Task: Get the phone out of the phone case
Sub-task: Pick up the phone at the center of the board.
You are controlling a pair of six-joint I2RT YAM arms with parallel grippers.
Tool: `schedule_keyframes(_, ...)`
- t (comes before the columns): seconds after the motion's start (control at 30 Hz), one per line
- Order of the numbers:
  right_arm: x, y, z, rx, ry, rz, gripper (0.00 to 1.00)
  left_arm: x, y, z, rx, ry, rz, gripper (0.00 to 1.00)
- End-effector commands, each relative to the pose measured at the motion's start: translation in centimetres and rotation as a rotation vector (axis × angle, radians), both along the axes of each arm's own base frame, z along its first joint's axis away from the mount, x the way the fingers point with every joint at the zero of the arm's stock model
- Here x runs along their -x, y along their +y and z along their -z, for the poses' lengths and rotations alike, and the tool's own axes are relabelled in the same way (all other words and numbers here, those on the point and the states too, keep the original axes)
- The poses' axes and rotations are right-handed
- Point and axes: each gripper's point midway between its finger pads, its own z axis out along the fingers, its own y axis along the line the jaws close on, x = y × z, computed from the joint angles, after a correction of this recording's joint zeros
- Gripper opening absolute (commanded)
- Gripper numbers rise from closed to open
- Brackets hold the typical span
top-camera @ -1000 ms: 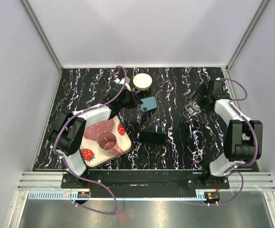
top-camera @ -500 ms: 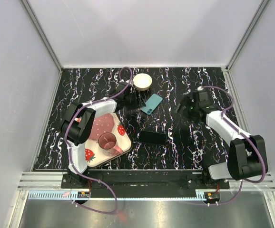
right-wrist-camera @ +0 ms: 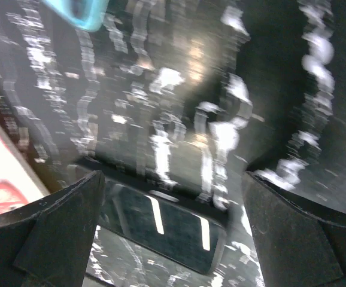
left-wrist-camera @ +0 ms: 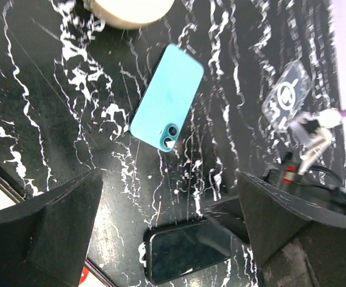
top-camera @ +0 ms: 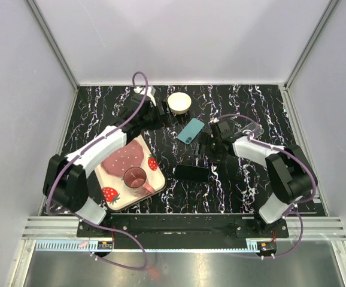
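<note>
You can see the teal phone lying bare, far of centre, and the clear case empty, apart on its right, and the job is not done yet. Your left gripper and right gripper both stand wide open, holding nothing.

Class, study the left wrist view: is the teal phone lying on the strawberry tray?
No, the teal phone lies camera side up directly on the black marbled table.
</note>
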Motion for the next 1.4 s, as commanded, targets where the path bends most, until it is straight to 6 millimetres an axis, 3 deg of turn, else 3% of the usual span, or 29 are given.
schedule_keyframes(0.0,-0.2,4.8,0.3,-0.108,0.018,-0.101,1.0,0.7,1.9,-2.2,-0.025,-0.029,-0.059,0.98)
schedule_keyframes(0.2,4.7,5.3,1.6,-0.08,0.095,-0.214,1.0,1.8,3.5,-2.7,-0.087,-0.028,-0.056,0.99)
schedule_keyframes(0.33,8.2,4.0,2.4,0.033,0.148,-0.232,1.0,1.8,3.9,-2.7,-0.091,-0.01,-0.051,0.99)
schedule_keyframes(0.6,12.3,3.7,1.1,0.184,0.102,-0.318,0.99,1.0,5.1,-3.8,-0.097,-0.064,-0.072,0.99)
schedule_keyframes(0.77,12.7,3.8,2.1,0.346,0.088,-0.385,1.0,0.5,6.3,-3.8,-0.063,-0.046,-0.137,0.98)
schedule_keyframes(0.8,13.4,4.2,2.1,0.375,0.093,-0.418,1.0,0.7,6.3,-3.8,-0.05,-0.042,-0.135,0.98)
schedule_keyframes(1.07,12.9,7.9,2.4,0.382,0.032,-0.513,1.0,0.7,6.5,-4.0,0.004,-0.03,-0.108,0.98)
schedule_keyframes(1.37,12.3,6.8,4.0,0.537,0.017,-0.52,1.0,1.4,5.4,-3.0,0.006,0.008,-0.006,0.99)
